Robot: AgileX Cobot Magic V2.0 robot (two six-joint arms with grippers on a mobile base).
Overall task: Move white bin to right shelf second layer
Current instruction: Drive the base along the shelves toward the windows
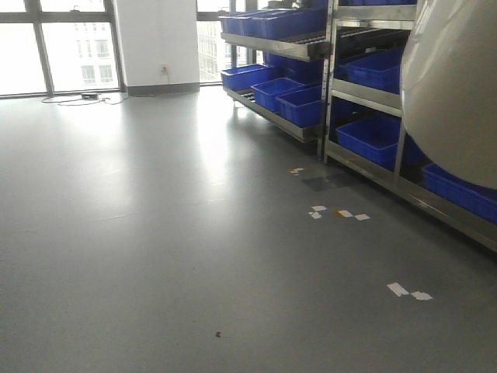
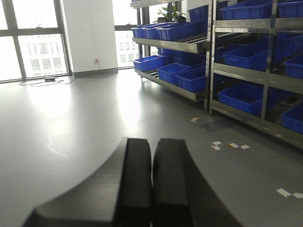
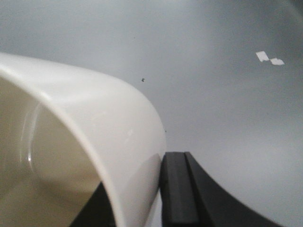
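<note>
The right gripper (image 3: 137, 201) clamps the wall of the white bin (image 3: 94, 109), one finger inside and one outside. The bin hangs above the grey floor (image 1: 155, 233), near the camera at the right, in front of the steel rack (image 1: 330, 78) holding blue crates (image 1: 377, 136). The left gripper (image 2: 152, 146) has its fingers pressed together and holds nothing.

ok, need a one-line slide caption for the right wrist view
Right gripper, jaws shut on the wall of the white bin, with grey floor and white tape marks beyond.
</note>
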